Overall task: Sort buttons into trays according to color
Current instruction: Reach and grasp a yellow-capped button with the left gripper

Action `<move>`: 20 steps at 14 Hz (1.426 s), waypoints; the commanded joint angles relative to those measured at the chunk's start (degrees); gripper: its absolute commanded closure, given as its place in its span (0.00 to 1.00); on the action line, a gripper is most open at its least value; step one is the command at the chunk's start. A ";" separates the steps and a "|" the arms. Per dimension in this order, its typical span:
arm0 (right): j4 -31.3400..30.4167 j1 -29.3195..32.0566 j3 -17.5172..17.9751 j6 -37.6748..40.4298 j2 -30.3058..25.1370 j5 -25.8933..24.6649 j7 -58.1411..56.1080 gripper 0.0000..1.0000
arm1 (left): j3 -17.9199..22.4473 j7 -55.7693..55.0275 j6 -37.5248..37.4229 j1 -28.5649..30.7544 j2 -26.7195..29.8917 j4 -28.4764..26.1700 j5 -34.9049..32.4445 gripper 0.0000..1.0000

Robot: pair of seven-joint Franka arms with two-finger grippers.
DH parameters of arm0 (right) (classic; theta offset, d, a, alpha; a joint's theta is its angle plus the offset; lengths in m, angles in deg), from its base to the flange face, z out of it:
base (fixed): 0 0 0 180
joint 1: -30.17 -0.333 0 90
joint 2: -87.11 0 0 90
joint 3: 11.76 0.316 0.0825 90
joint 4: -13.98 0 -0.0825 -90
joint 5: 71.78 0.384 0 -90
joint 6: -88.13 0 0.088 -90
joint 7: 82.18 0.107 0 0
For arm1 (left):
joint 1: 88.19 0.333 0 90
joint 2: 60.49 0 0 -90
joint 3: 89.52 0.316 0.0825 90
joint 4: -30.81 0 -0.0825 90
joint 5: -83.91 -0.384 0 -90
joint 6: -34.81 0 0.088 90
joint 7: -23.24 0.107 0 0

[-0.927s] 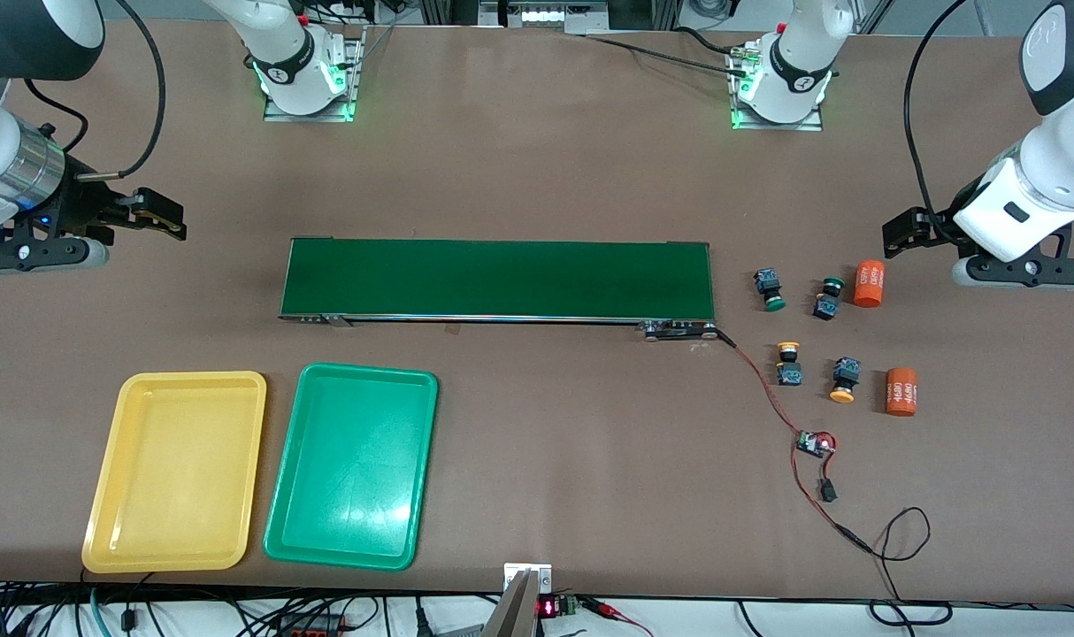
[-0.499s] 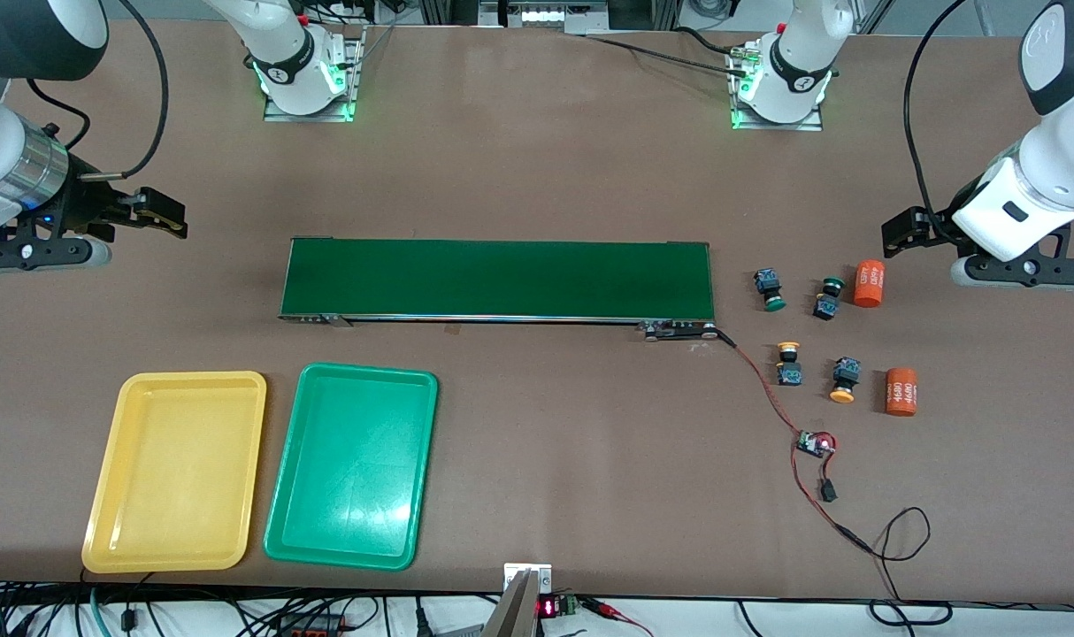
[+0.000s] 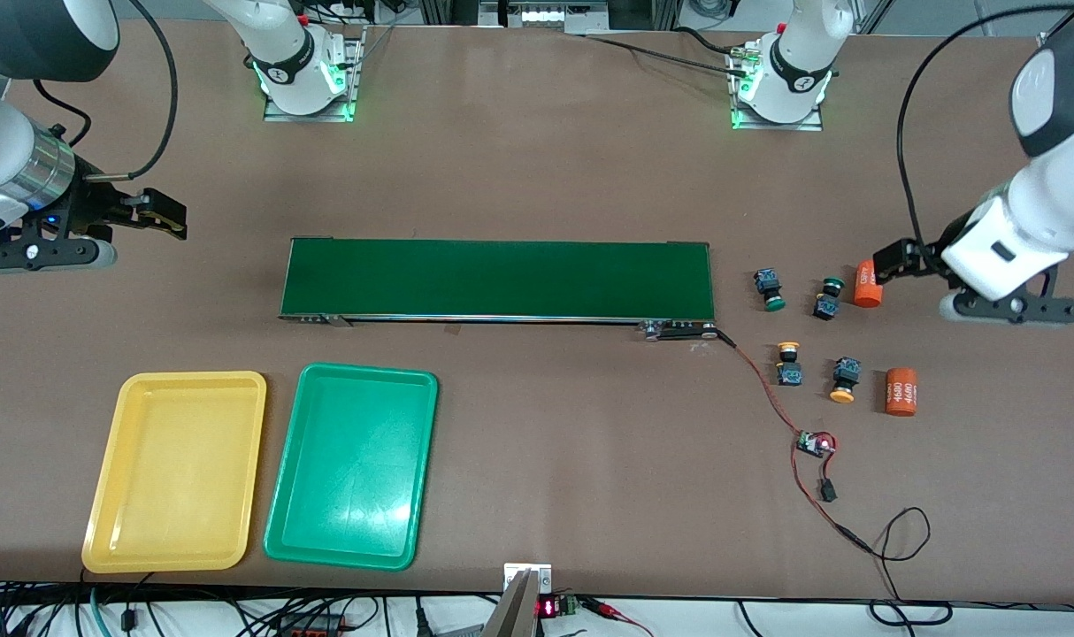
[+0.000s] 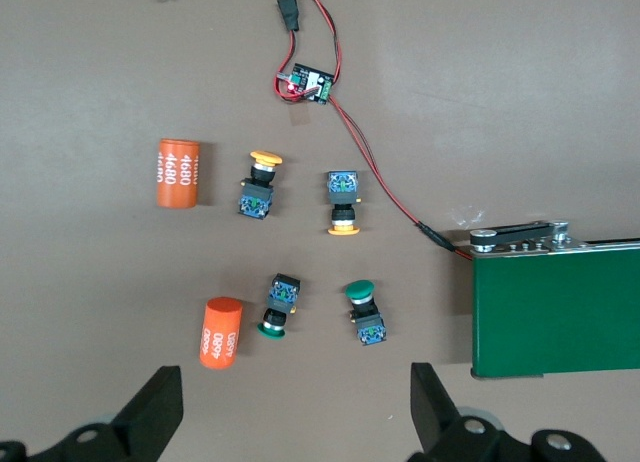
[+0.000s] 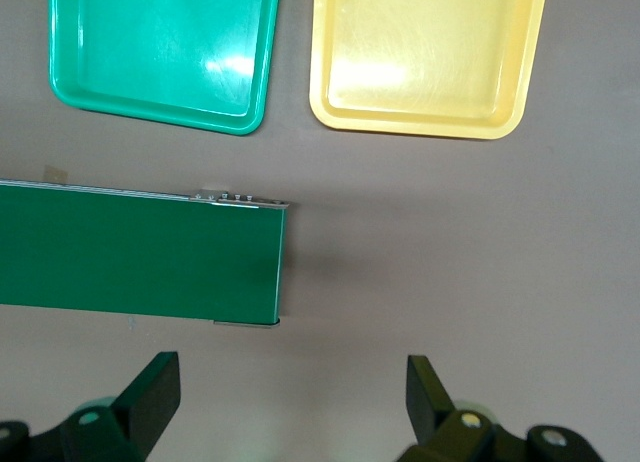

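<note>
The belt (image 3: 497,280) lies across the middle of the table (image 3: 537,177). A red-and-black cable (image 3: 771,398) runs from the belt's end toward the left arm's end of the table, passes a small circuit board (image 3: 816,444), and ends in a loop nearer the front camera.

All four buttons lie on the table between the belt's end and the left arm's end. Two green buttons (image 3: 770,289) (image 3: 828,298) lie side by side, level with the belt. Two yellow buttons (image 3: 788,363) (image 3: 844,379) lie nearer the camera. None touch each other.

Two orange cylinders lie just beside the buttons, toward the left arm's end. One cylinder (image 3: 867,287) lies next to the green pair, partly covered by the left gripper's finger in the front view. The other cylinder (image 3: 901,392) lies next to the yellow pair.

The yellow tray (image 3: 103,495) and the green tray (image 3: 280,495) sit side by side, close but apart, nearer the camera than the belt, toward the right arm's end. Both trays hold nothing.

The left gripper (image 4: 290,407) hangs over the table at the first cylinder, fingers spread, grasping nothing. The right gripper (image 5: 290,397) waits over bare table at the right arm's end, fingers spread, grasping nothing.
</note>
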 commanded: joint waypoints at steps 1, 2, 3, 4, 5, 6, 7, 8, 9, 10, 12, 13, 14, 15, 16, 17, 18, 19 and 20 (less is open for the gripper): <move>-0.37 -1.05 0.26 -0.54 -0.11 -1.26 1.29 0.00 | -0.29 2.49 2.98 1.09 -7.45 3.40 -1.17 0.00; -0.37 -1.40 0.26 -0.54 -0.10 -1.26 1.20 0.00 | -0.03 2.66 6.67 1.18 -9.30 2.97 -2.39 0.00; -0.45 -1.57 0.17 -0.45 -0.10 -1.35 1.20 0.00 | -0.03 2.66 9.23 1.53 -11.41 2.88 -3.89 0.00; -0.45 -1.75 0.25 -0.28 -0.10 -1.35 1.11 0.00 | -0.03 2.66 11.60 1.97 -13.69 2.87 -5.47 0.00; -0.54 -2.01 0.26 -0.10 -0.10 -1.44 1.11 0.00 | -0.03 2.75 13.80 2.84 -15.45 2.53 -6.88 0.00; -0.54 -2.45 0.17 -0.10 -0.02 -1.44 1.20 0.00 | -0.03 3.27 16.43 3.37 -17.12 1.13 -7.67 0.00; -0.54 -2.54 0.25 -0.10 -0.02 -1.44 1.20 0.00 | -0.03 4.41 20.37 4.08 -18.27 -0.71 -8.20 0.00; -0.54 -2.54 0.26 -0.01 -0.02 -1.44 1.29 0.00 | -0.03 5.29 26.07 5.04 -19.15 -3.69 -8.30 0.00; -0.54 -2.54 0.26 -0.01 -0.02 -1.44 1.46 0.00 | -0.03 6.87 32.22 6.36 -19.51 -7.72 -8.30 0.00; -0.54 -2.54 0.26 -0.01 -0.02 -1.44 1.47 0.00 | -0.03 8.54 38.54 7.24 -19.51 -11.94 -8.30 0.00; -0.54 -2.54 0.26 -0.01 0.16 -1.44 1.47 0.00 | -0.03 10.04 51.03 7.34 -20.13 -18.89 -8.30 0.00; -0.54 -2.54 0.26 -0.01 0.16 -1.35 1.47 0.00 | -0.03 10.74 55.00 7.51 -20.83 -20.58 -8.30 0.00; -0.54 -2.54 0.26 0.08 0.33 -1.35 1.47 0.00 | -0.03 11.36 56.87 8.03 -21.62 -20.94 -8.30 0.00; -0.54 -2.46 0.26 0.17 0.33 -1.35 1.47 0.00 | -0.03 12.32 57.15 8.47 -22.06 -21.03 -8.30 0.06; -0.54 -2.46 0.26 0.17 0.33 -1.35 1.47 0.00 | -0.03 12.59 57.15 8.56 -22.15 -21.29 -8.30 0.21; -0.54 -2.37 0.26 0.17 0.33 -1.35 1.47 0.00 | -0.03 12.68 56.98 8.57 -22.15 -21.99 -8.30 0.41; -0.54 -2.37 0.26 0.17 0.33 -1.35 1.47 0.00 | -0.12 12.60 56.63 8.57 -22.15 -22.00 -8.30 0.58; -0.54 -2.37 0.17 0.17 0.33 -1.35 1.47 0.00 | -0.12 12.33 56.36 8.48 -22.06 -21.82 -8.30 0.75; -0.54 -2.37 0.25 0.17 0.33 -1.35 1.47 0.00 | -0.21 12.33 55.32 8.48 -21.89 -21.74 -8.30 0.87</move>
